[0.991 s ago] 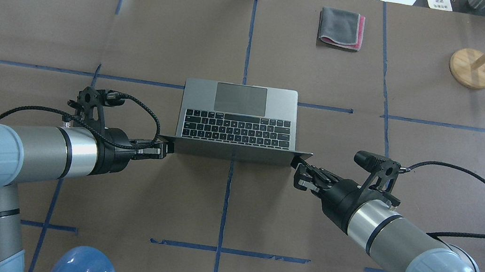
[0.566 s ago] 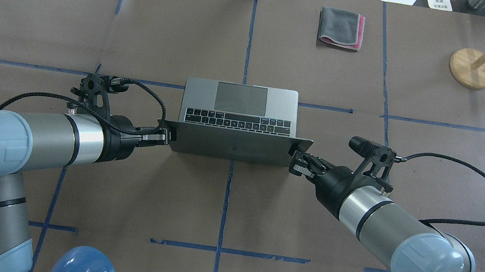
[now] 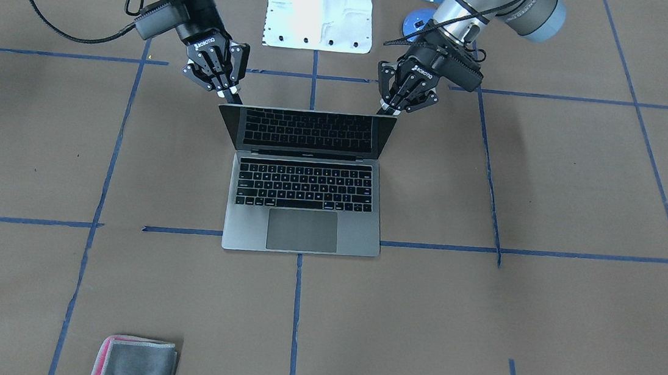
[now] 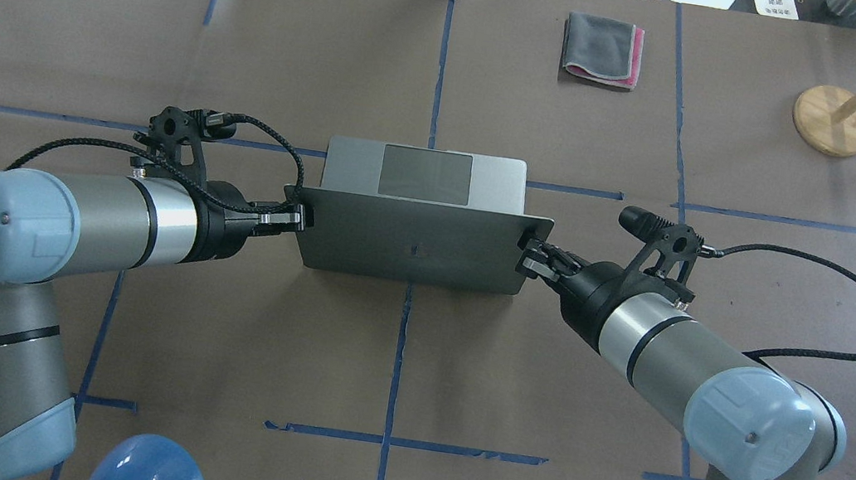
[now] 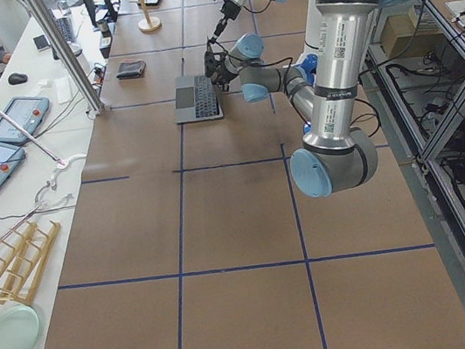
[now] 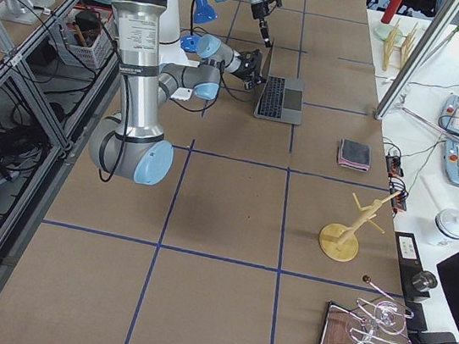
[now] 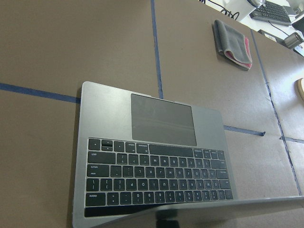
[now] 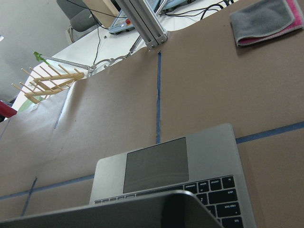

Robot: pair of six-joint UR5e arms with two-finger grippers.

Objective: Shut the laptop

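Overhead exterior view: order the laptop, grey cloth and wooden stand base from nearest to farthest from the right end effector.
From the right end effector:
1. laptop, touching it, centre.
2. grey cloth, far edge.
3. wooden stand base, far right.

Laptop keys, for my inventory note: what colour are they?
The keys are black; the front-facing view shows them best.

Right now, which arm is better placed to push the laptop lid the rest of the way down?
Neither stands out: the left gripper and right gripper each push on one top corner of the half-lowered laptop lid, mirrored. Lowering with both looks best.
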